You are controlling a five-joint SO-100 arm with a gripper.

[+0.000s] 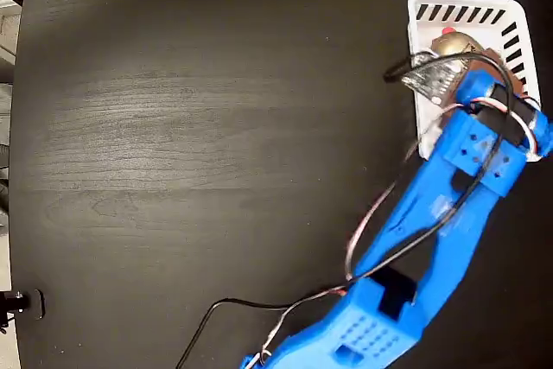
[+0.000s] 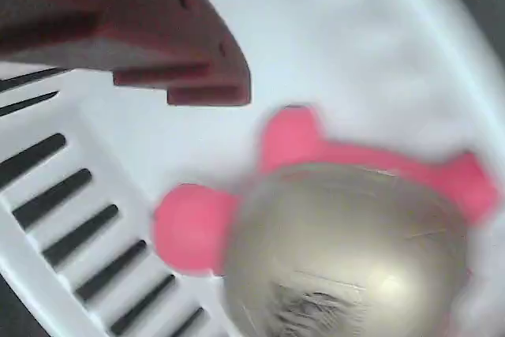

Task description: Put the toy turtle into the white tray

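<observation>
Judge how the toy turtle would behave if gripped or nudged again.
The toy turtle has a glossy domed shell, so fingers would probably slip off it. It looks rigid, unlikely to flop. Sitting flat inside the white tray, it would likelier slide than roll.

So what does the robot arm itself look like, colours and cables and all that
In the fixed view the arm is bright blue plastic with blocky, boxy segments, one bearing a grid of small holes. Black and red-and-white cables loop loosely alongside it. A small circuit board sits near its tip. In the wrist view, the one visible finger is dark red.
</observation>
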